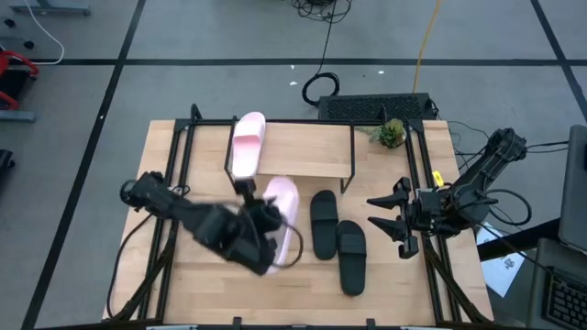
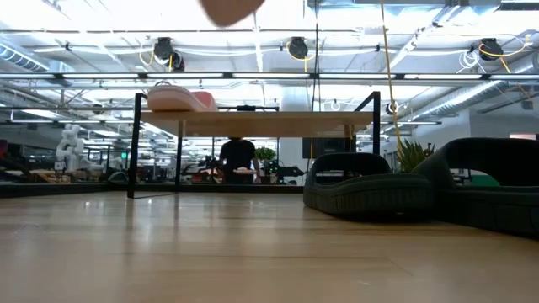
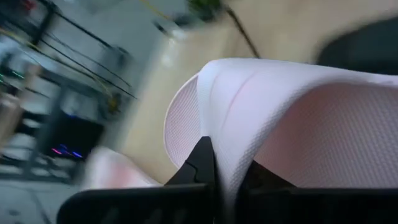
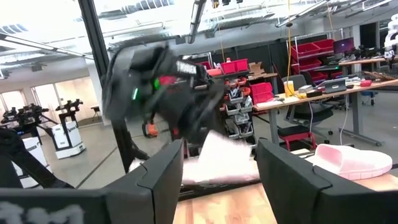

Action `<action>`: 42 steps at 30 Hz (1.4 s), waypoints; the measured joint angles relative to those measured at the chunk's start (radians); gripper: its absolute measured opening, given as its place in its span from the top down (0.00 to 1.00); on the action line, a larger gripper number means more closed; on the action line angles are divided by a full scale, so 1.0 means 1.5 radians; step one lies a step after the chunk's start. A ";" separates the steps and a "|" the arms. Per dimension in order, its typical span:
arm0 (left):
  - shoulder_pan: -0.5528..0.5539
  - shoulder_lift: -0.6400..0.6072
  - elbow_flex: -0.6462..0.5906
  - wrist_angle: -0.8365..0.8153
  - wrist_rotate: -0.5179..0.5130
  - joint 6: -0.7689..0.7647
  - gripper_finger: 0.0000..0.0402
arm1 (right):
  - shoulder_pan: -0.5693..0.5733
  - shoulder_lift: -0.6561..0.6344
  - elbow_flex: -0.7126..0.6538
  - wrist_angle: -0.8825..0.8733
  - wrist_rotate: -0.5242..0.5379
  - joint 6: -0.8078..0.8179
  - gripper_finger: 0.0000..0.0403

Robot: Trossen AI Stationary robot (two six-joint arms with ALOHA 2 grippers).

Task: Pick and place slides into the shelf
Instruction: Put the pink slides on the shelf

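One pale pink slide (image 1: 248, 142) lies on the shelf's (image 1: 312, 151) board top, at its left end, and shows there in the low view (image 2: 181, 98). My left gripper (image 1: 268, 220) is shut on the second pink slide (image 1: 284, 206), which is raised in front of the shelf; its underside shows at the top of the low view (image 2: 232, 10). Two black slides (image 1: 323, 223) (image 1: 351, 257) lie side by side on the table to its right. My right gripper (image 1: 390, 220) waits open at the table's right, off the table top. My left gripper pinches the pink slide's wide strap (image 3: 224, 134) between its two fingers (image 3: 202, 162), one finger on each face of the strap wall near its edge. It comes at the slide from the table's left, slanting down. The slide is lifted clear of the table.
A small green plant (image 1: 392, 134) stands at the shelf's far right corner. Black frame rails run along the table's left and right edges. In the room behind the shelf a person (image 2: 238, 160) shows at a distance.
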State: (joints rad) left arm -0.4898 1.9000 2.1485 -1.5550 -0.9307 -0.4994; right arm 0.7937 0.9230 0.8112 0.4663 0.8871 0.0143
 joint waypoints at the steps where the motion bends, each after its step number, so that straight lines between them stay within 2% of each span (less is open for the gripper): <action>1: 0.016 -0.001 0.025 -0.002 -0.011 0.043 1.00 | 0.000 0.000 0.000 0.000 0.000 0.000 0.52; 4: 0.083 -0.001 0.071 0.000 -0.044 0.172 1.00 | 0.000 0.000 0.000 0.000 0.001 0.000 0.52; 7: 0.169 -0.001 0.076 0.006 -0.044 0.252 1.00 | 0.000 0.000 0.000 0.000 0.001 0.000 0.52; 10: 0.253 0.000 0.060 0.035 0.006 0.293 1.00 | 0.000 0.000 0.000 0.000 0.001 0.000 0.52; 13: 0.314 0.001 0.015 0.112 0.014 0.379 1.00 | 0.000 0.000 0.000 0.000 0.002 0.000 0.52; 16: 0.358 0.002 -0.035 0.199 0.087 0.445 1.00 | 0.000 0.000 0.000 0.000 0.016 0.000 0.52; 20: 0.385 0.001 -0.128 0.295 0.069 0.547 1.00 | 0.000 0.000 0.000 0.000 0.059 0.001 0.52; 23: 0.403 0.001 -0.185 0.345 0.114 0.571 1.00 | 0.000 0.000 0.000 0.000 0.081 0.001 0.52; 27: 0.416 -0.006 -0.233 0.383 0.080 0.621 1.00 | 0.000 0.000 0.000 0.000 0.109 0.000 0.52; 42: 0.468 -0.156 -0.438 0.566 0.159 0.670 1.00 | -0.002 0.000 0.000 0.026 0.112 -0.014 0.52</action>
State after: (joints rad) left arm 0.2122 1.6667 1.4915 -0.7060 -0.6922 0.5059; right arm 0.7907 0.9226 0.8116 0.5059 1.0549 -0.0062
